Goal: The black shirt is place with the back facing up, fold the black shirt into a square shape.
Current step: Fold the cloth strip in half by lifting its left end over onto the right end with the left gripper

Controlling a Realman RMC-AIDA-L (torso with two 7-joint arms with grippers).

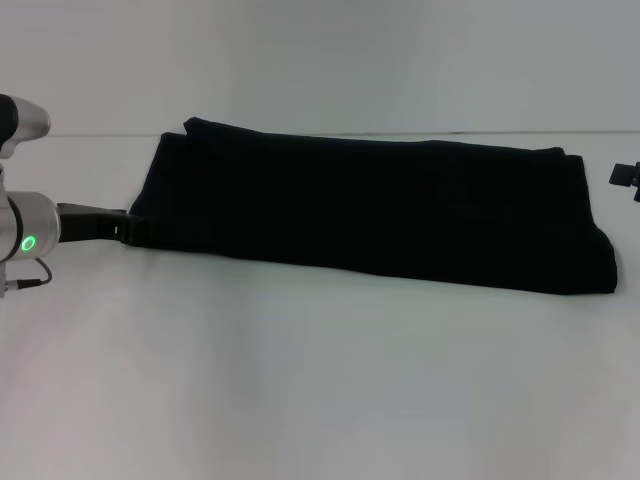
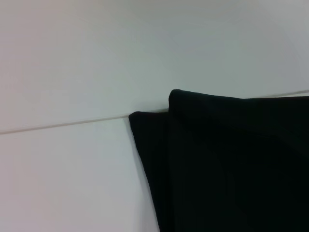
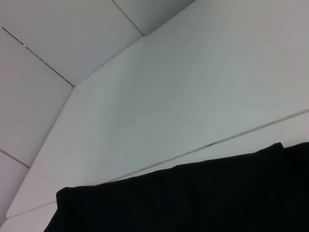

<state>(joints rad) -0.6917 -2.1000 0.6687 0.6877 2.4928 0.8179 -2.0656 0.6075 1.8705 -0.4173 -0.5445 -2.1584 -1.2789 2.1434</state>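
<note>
Your shirt (image 1: 380, 205): long folded band on table (image 1: 300, 380). Left gripper (image 1: 128, 228) at its left edge, right gripper (image 1: 625, 177) just off right end; grip on left: cannot tell; on right: none.

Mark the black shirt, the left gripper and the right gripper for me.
black shirt (image 1: 370, 215): head view, middle of the folded strip.
left gripper (image 1: 128, 229): head view, its tip at the shirt's left end.
right gripper (image 1: 626, 177): head view, dark part showing at the frame's right edge.
</note>
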